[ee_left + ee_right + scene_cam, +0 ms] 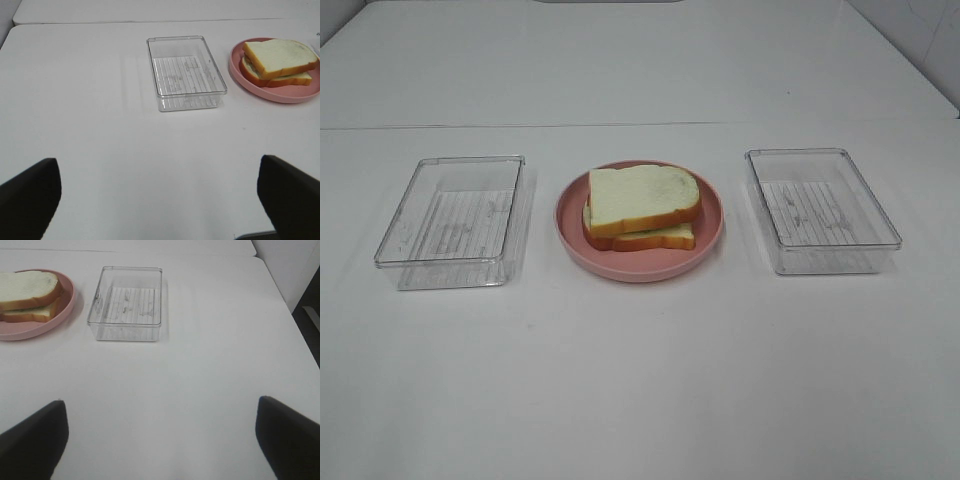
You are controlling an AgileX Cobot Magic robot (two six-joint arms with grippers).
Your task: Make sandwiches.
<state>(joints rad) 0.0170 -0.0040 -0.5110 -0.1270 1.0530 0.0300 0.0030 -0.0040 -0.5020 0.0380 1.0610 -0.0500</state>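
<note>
While both hands point(160, 200) hang spread, the bread slices lie stacked together.

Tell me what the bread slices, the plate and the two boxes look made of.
Bread slices: likely soft foam, matte, with painted orange-brown crust. Pink plate: probably matte plastic, evenly coloured. Left box and right box: clear hard plastic, glossy, with ribbed floors showing through.

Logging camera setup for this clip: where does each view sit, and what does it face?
Exterior high: mounted above, facing down on the white table; no robot parts visible.
Left wrist: behind the open left end effector, facing the left clear plastic box.
Right wrist: behind the open right end effector, facing the right clear plastic box.
Shared: all show the stacked bread slices on the round pink plate.
</note>
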